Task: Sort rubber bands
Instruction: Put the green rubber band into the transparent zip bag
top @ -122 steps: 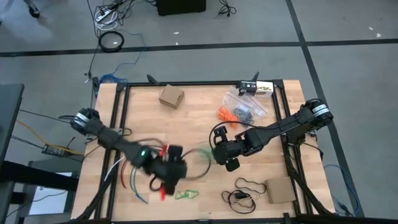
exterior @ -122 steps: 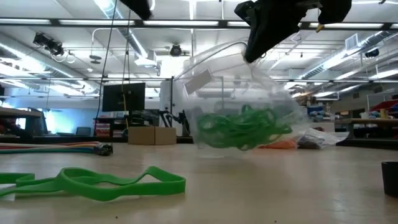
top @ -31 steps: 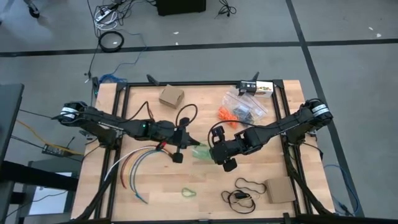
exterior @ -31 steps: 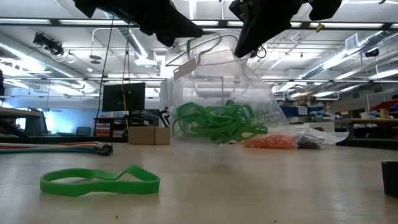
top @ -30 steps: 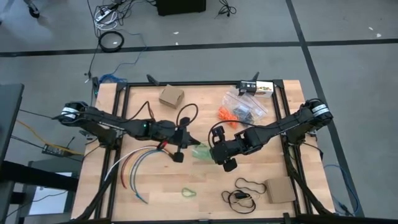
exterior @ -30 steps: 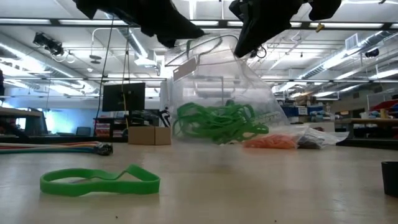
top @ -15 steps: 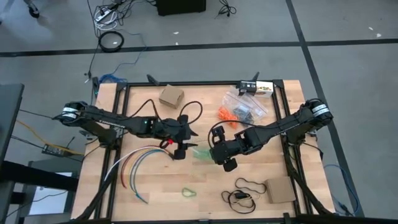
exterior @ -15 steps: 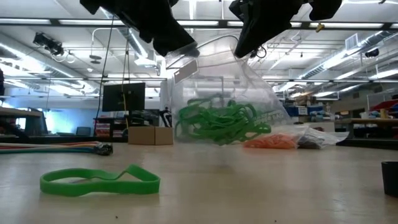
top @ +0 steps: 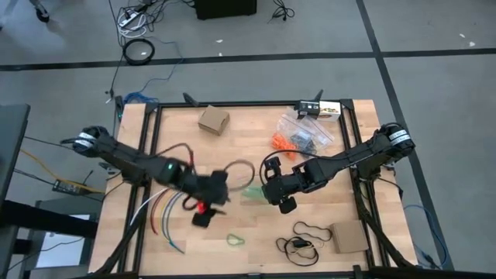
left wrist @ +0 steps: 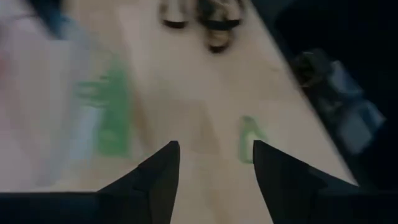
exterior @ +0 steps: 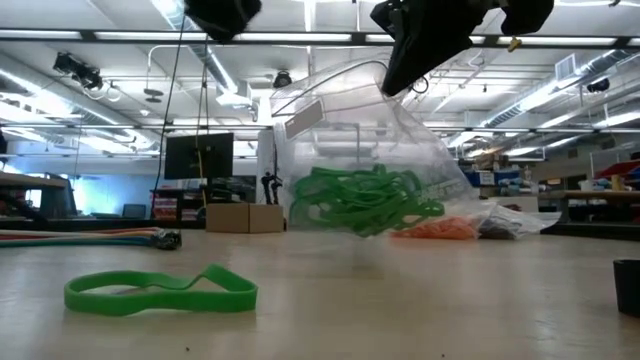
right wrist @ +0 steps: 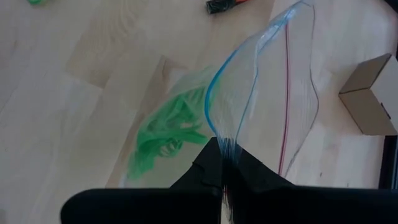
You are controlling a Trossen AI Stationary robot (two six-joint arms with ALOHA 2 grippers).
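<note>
Your right gripper [right wrist: 222, 163] is clamped shut on the rim of the clear bag [exterior: 400, 130], holding it up mid-table with a clump of green bands [exterior: 362, 202] inside; the mouth hangs open toward the left arm. Your left gripper [left wrist: 214, 163] is empty, fingers spread, above the table between the bag and the one loose green band [top: 234, 239] near the front edge. Orange bands [top: 280, 142] and dark bands [top: 308, 142] sit in bags toward the back right, side by side. Risks, as I judge them: the right pinch is only on a thin strip of the rim, so any tug from the left arm on the bag could slip it out and spill the green clump. If the bag tilts mouth-down, bands could slide out. The loose band lies flat on the wood, so your fingers could close over it and miss, or flick it off the front edge. Coloured cables [top: 163, 211] lie beside the left arm; a low sweep could snag them. Go slow, keep the bag mouth up.
</note>
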